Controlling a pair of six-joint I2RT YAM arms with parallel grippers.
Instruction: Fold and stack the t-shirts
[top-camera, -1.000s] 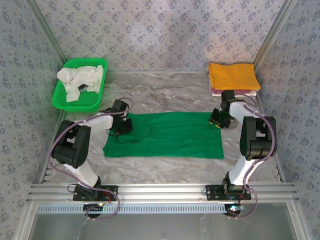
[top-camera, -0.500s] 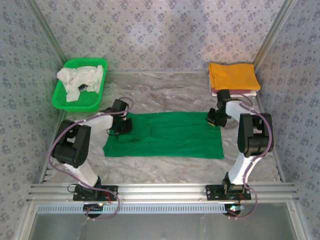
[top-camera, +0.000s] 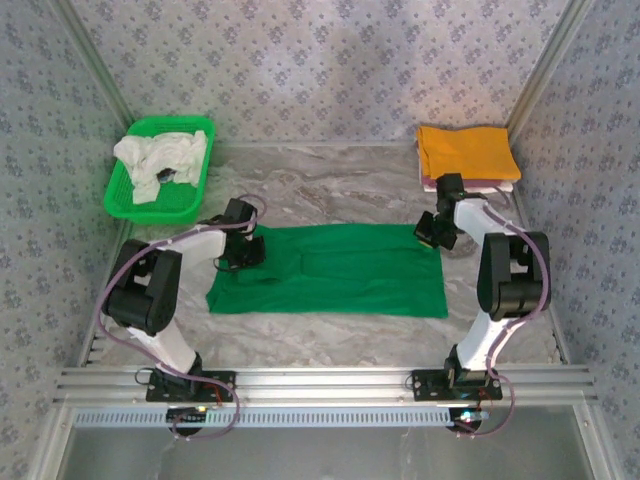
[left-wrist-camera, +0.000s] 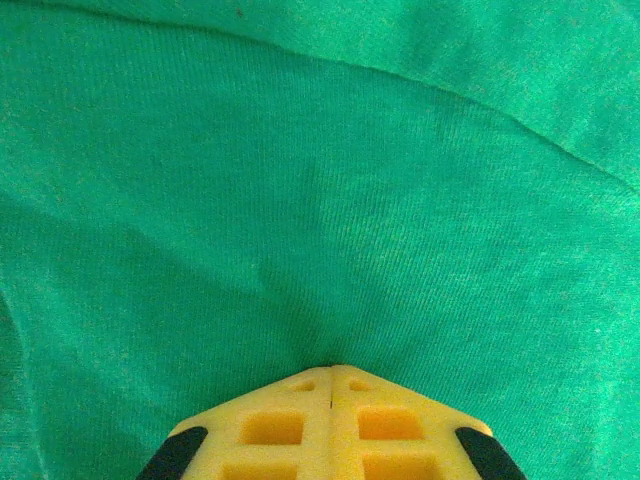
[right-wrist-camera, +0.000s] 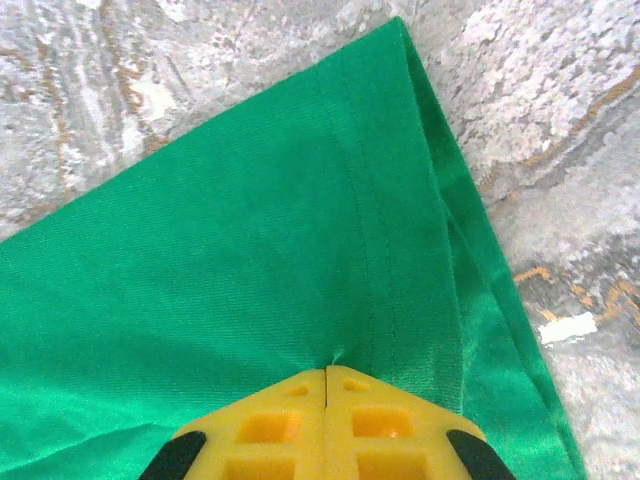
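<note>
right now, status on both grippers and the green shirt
Left gripper shut on green t-shirt, left end. Right gripper shut on its far right corner. Shirt flat on table. Orange-yellow t-shirt stack beyond right gripper.

The left gripper (left-wrist-camera: 331, 375) pinched the green t-shirt (left-wrist-camera: 300, 180), yellow jaws closed tight; creases (left-wrist-camera: 290, 315) fanned from the pinch, a fold edge (left-wrist-camera: 450, 97) beyond it.

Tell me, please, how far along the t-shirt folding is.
Done: a folded orange-yellow t-shirt lies atop a pale garment at far right. In hand: the green t-shirt lies in a long strip, left pincer and right pincer both shut on it. Left: whitish t-shirts crumpled in the green basket.
</note>
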